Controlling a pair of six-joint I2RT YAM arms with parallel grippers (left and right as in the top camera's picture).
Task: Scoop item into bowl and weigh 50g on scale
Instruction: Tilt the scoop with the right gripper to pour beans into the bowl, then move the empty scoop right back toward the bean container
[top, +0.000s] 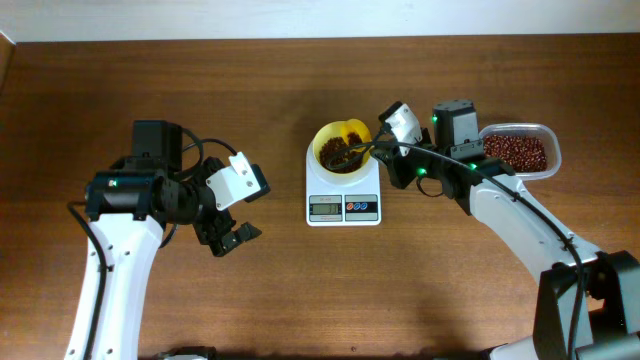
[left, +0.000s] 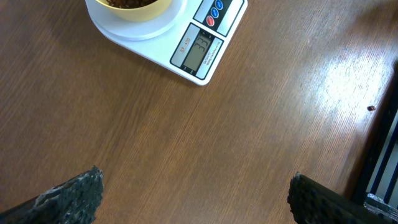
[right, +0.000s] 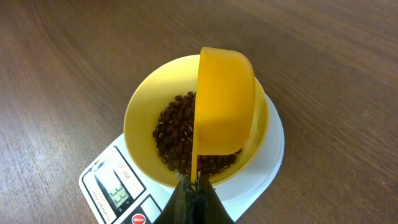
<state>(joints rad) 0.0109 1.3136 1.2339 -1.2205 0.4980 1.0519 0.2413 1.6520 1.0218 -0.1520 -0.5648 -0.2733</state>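
**A:** What is cut off on the left?

**B:** The left wrist view shows only two black, rough-grained fingertips (left: 71, 196) at the bottom corners. The left jaws stand wide apart over bare wood-grain counter (left: 186, 143) and hold nothing. At the top edge the bowl (left: 143, 14) is cropped to a sliver.

**A:** And in the middle?

**B:** The scale (top: 343, 205) is smooth white plastic, a rounded square. Its grey display shows digits too blurred to read for sure. The round pale-yellow bowl sits on it, with small glossy red-brown beans (right: 174, 134) heaped in the bottom.

**A:** The scoop?

**B:** The yellow plastic scoop (right: 224, 106) is tipped on edge over the bowl. Its hollow is turned away, so I can't tell what it holds. The right jaws are clamped on its thin handle and barely show at the frame's bottom.

**A:** Far right?

**B:** A clear rounded tub (top: 555, 152) holds more beans, partly behind the right arm (top: 520, 215).
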